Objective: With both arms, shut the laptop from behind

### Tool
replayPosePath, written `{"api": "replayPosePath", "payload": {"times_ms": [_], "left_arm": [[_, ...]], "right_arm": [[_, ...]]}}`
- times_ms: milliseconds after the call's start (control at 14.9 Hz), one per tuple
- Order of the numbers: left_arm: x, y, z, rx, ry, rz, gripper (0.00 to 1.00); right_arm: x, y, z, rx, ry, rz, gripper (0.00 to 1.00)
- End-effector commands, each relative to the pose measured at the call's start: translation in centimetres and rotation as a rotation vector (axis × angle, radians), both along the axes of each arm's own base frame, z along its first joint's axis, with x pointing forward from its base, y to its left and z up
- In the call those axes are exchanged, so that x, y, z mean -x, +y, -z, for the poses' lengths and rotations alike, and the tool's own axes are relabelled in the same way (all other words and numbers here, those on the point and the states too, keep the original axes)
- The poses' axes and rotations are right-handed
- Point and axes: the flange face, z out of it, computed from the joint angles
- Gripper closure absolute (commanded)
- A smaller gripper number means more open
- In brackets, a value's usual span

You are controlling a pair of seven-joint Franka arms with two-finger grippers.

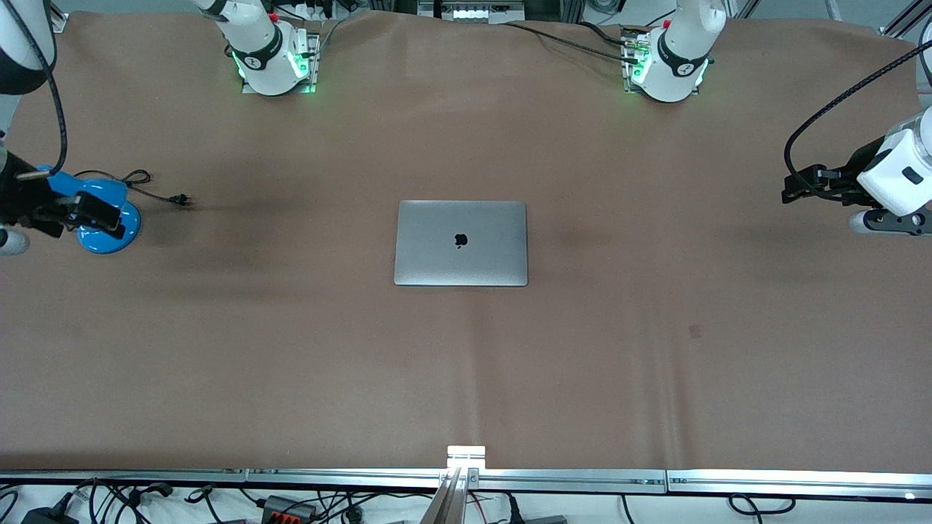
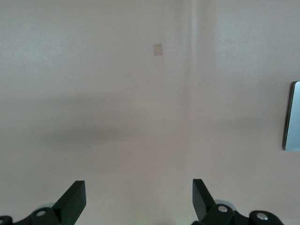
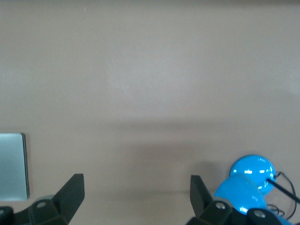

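Note:
The space-grey laptop (image 1: 461,243) lies shut and flat at the middle of the brown table, its black apple logo facing up. My left gripper (image 1: 794,191) is open and empty, held up over the table at the left arm's end, well away from the laptop. My right gripper (image 1: 102,218) is open and empty, over a blue object at the right arm's end. The left wrist view shows open fingers (image 2: 75,200) and one edge of the laptop (image 2: 292,117). The right wrist view shows open fingers (image 3: 72,191) and a corner of the laptop (image 3: 13,166).
A glossy blue object (image 1: 109,218) with a thin black cable and plug (image 1: 175,199) sits at the right arm's end; it also shows in the right wrist view (image 3: 248,180). A small tape patch (image 1: 694,332) lies on the table. A metal rail (image 1: 466,477) runs along the near edge.

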Motion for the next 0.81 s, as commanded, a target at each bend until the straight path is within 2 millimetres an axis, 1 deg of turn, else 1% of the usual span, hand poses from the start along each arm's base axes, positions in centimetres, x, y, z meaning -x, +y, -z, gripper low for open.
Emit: {"api": "replayPosePath", "payload": {"times_ms": [0, 269, 336, 470, 739], "left_arm": [[0.6, -0.1, -0.7, -0.015, 0.003, 0.0, 0.0], [0.6, 0.0, -0.6, -0.015, 0.01, -0.002, 0.0], [0.6, 0.0, -0.6, -0.015, 0.01, -0.002, 0.0], [0.6, 0.0, -0.6, -0.015, 0.01, -0.002, 0.0], [0.7, 0.2, -0.5, -0.014, 0.017, -0.005, 0.0]], "right_arm": [[3.6, 0.2, -0.1, 0.01, 0.021, -0.022, 0.0], [4.4, 0.1, -1.3, 0.012, 0.029, -0.025, 0.0], [4.7, 0.4, -1.7, 0.011, 0.032, -0.028, 0.0], [4.9, 0.6, -1.8, 0.011, 0.035, -0.029, 0.0], [4.9, 0.4, -2.0, 0.009, 0.037, -0.018, 0.0]]}}
